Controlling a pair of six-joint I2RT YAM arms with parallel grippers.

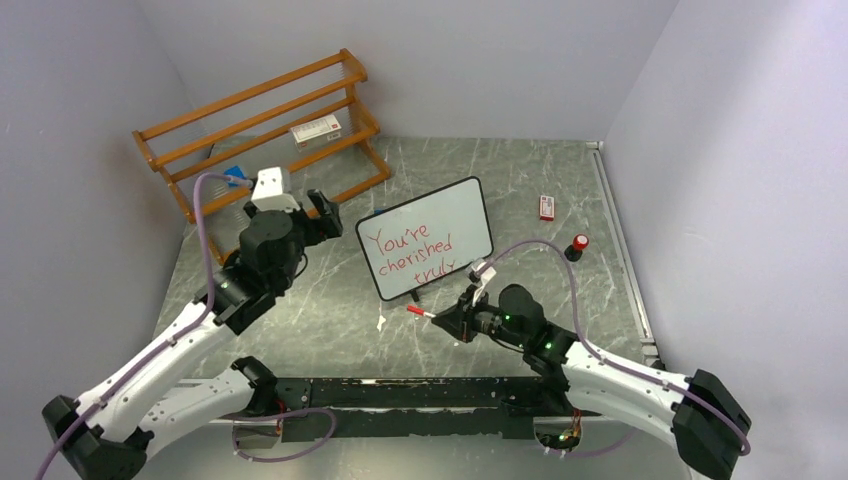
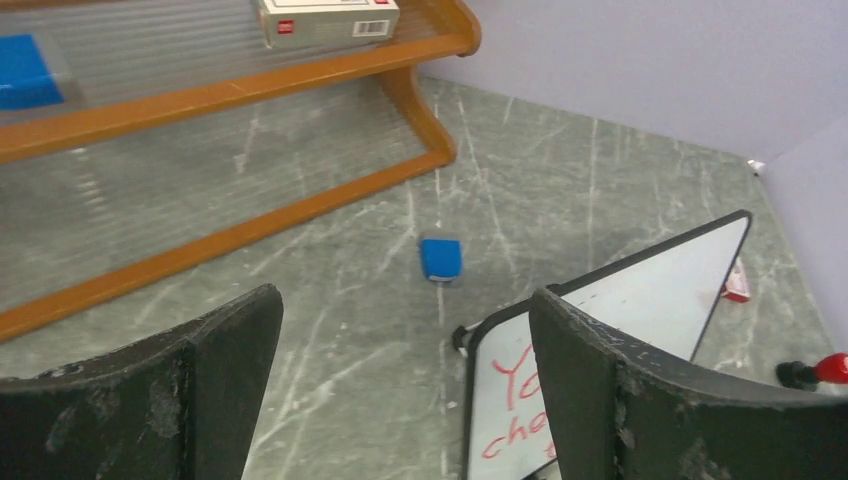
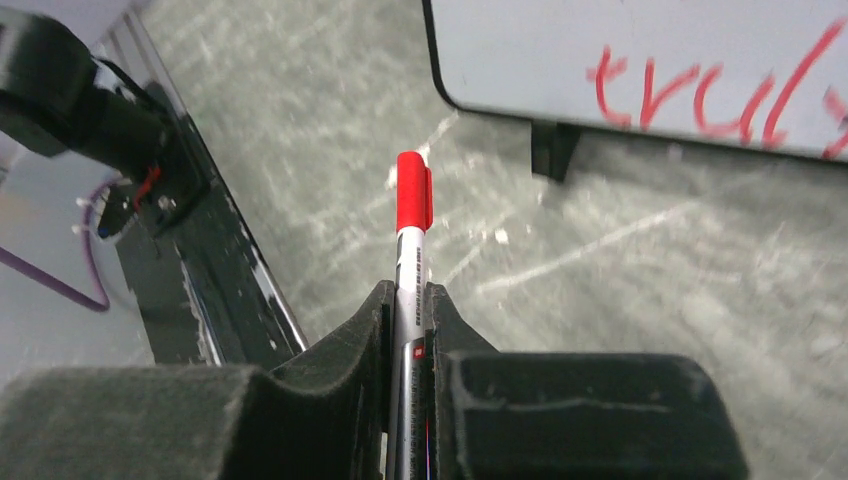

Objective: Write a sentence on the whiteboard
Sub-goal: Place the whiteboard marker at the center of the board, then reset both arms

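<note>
The whiteboard (image 1: 455,215) stands near the middle of the surface (image 1: 330,320), on its small black feet. It is turned so that its lower left corner comes nearest the arms. The sentence (image 1: 408,250) is on it in red, three short lines reading "You're cherished truly". The last line runs close to the bottom frame, and the right wrist view shows "truly" just above one foot.

The right tool (image 1: 455,318) hovers just off the board's near edge, pressed together on a marker (image 1: 420,311). The marker's red cap is on and points toward the left edge of the surface. The left tool (image 1: 322,215) is spread wide with nothing between its fingers (image 2: 225,380). It sits just beside the board's left edge, and no contact with the frame shows. A blue eraser (image 2: 440,258) lies on the surface just behind the board's far left corner. A wooden rack (image 1: 260,120) fills the far left corner of the surface.

The writing looks finished. With the marker capped and the left tool open, the step in hand seems to be the wrap-up. The next move probably calls for laying the marker low and flat on bare surface toward the near edge, so that it does not roll. Both arms would then draw clear without brushing the fresh lettering or nudging the frame.
</note>
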